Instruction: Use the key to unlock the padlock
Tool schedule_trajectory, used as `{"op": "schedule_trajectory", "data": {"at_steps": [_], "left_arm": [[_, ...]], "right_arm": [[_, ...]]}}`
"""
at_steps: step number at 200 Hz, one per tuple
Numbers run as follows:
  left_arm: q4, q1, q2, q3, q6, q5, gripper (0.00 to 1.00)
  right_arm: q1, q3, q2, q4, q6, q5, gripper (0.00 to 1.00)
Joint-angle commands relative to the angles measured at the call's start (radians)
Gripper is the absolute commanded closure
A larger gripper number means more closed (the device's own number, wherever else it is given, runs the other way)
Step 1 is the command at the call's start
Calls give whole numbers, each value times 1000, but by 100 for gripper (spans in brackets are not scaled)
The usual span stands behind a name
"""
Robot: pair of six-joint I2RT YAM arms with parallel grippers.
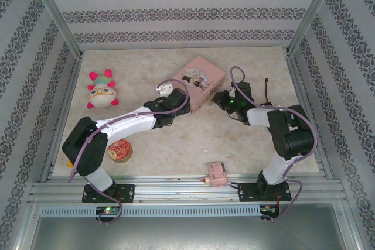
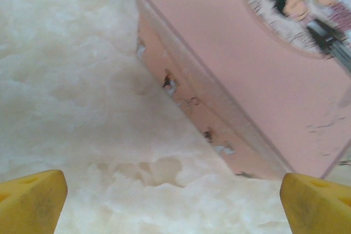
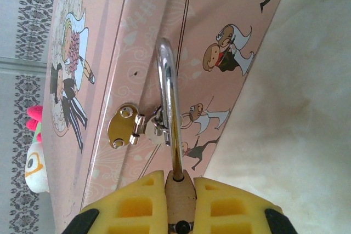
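Observation:
The tiny brass padlock hangs at the front wall of the pink tin box. Its silver shackle passes through the box's shiny hasp. My right gripper is shut on the padlock body, one yellow finger on each side, and a dark keyhole faces the camera. In the top view the right gripper sits at the box's near right side. My left gripper stands open, low over the table beside the box's short side, with nothing between its fingers. In the top view the left gripper is at the box's near left corner.
A plush toy lies at the back left. A round red tin sits near the left arm's base. A small pink block rests at the front edge. Patterned walls enclose the table on three sides.

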Motion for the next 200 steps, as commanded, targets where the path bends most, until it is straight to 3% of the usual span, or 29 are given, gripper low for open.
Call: {"op": "schedule_trajectory", "data": {"at_steps": [1,94,200], "left_arm": [[59,8,-12,9,13,26,1],[-57,-61,186,274,253,24,1],[-142,-179,347,463,455,-4,1]], "right_arm": [[-16,24,-25,34,-22,3,100],[-96,-18,-210,-136,-154,-23,100],[-101,-85,-228,-121,-145,-28,100]]}}
